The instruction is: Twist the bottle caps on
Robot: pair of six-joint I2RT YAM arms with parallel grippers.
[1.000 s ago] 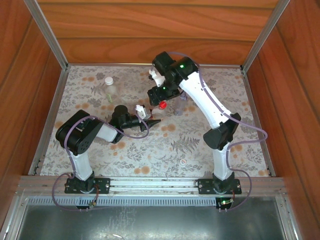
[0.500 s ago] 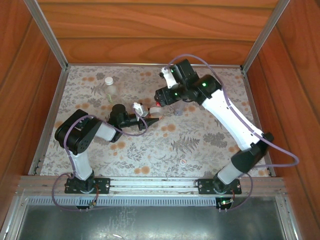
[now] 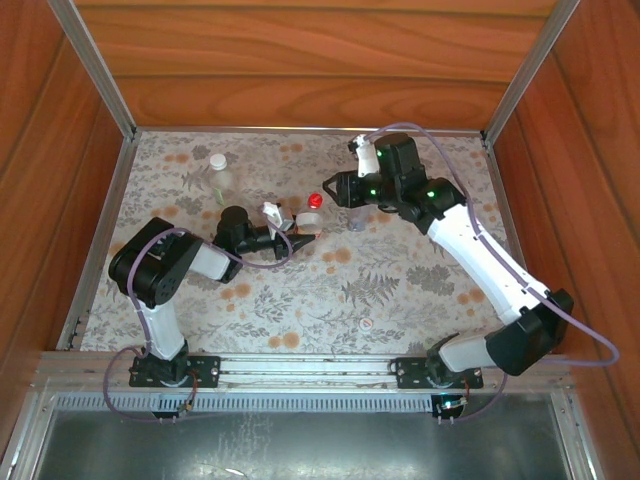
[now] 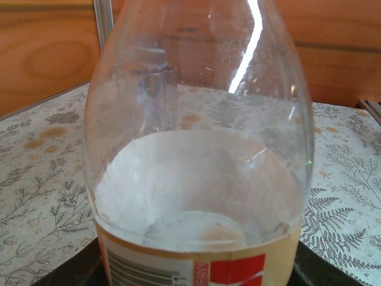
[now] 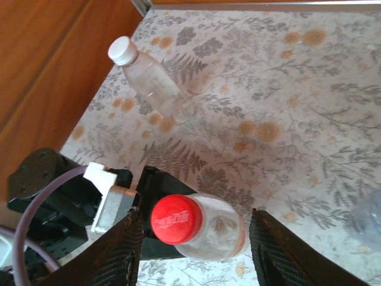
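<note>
Gripping the clear plastic bottle with the red-orange label (image 4: 196, 179), the left tool (image 3: 304, 239) is pinched on its lower body and holds it upright. The round red screw cap (image 5: 175, 219) sits on the neck. The right tool (image 5: 196, 238) is spread, with its fingertips short of that cap and gaps visible. A small white cap (image 3: 367, 324) sits on a second clear bottle, well apart.

Moved: right arm (image 3: 470, 250), swung outward, elbow now low near the right edge of the table (image 3: 400, 300).
Moved: right gripper (image 3: 330, 188), drawn off to the right from above the red cap (image 3: 315, 200).
Uncovered: red cap, now seen atop the bottle (image 3: 309, 218).
Shifted: left gripper (image 3: 300, 235) and bottle, slightly left and farther back.
</note>
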